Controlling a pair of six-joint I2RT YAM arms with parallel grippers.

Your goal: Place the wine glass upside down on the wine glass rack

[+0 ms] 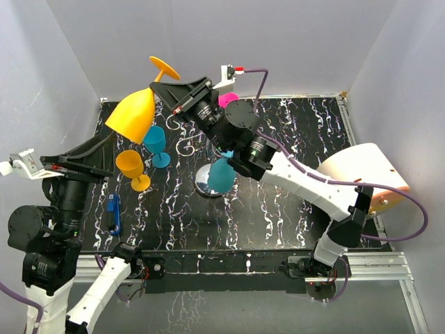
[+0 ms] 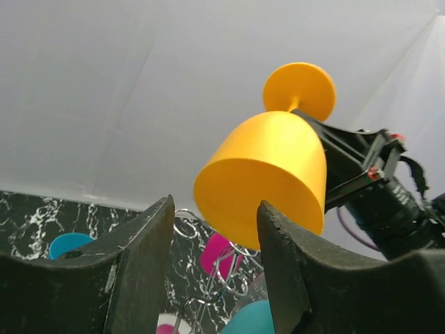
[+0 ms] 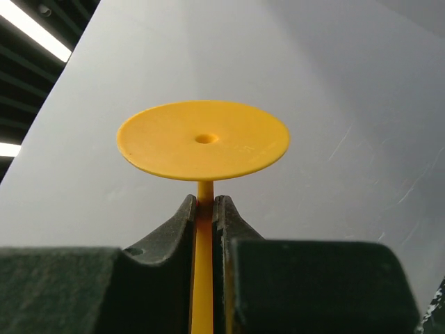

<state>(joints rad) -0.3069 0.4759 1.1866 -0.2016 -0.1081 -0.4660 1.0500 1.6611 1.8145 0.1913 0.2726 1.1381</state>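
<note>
A large yellow wine glass (image 1: 132, 115) hangs upside down above the table's back left, bowl mouth down and foot (image 1: 165, 68) up. My right gripper (image 1: 157, 83) is shut on its thin stem (image 3: 204, 229), just below the round foot (image 3: 203, 139). My left gripper (image 2: 215, 209) stands open below the bowl (image 2: 268, 174), its fingers (image 2: 149, 264) apart from it with nothing between them. The wine glass rack (image 1: 206, 182), silver wire on a chrome dome base, stands mid-table. A teal glass (image 1: 222, 175) and a pink glass (image 1: 228, 99) hang on it.
A blue glass (image 1: 156, 145) and a small orange glass (image 1: 132, 169) stand upright on the black marbled table left of the rack. A blue carabiner (image 1: 115, 214) lies near the left arm. A pale rounded board (image 1: 365, 174) sits at the right edge. Grey walls surround the table.
</note>
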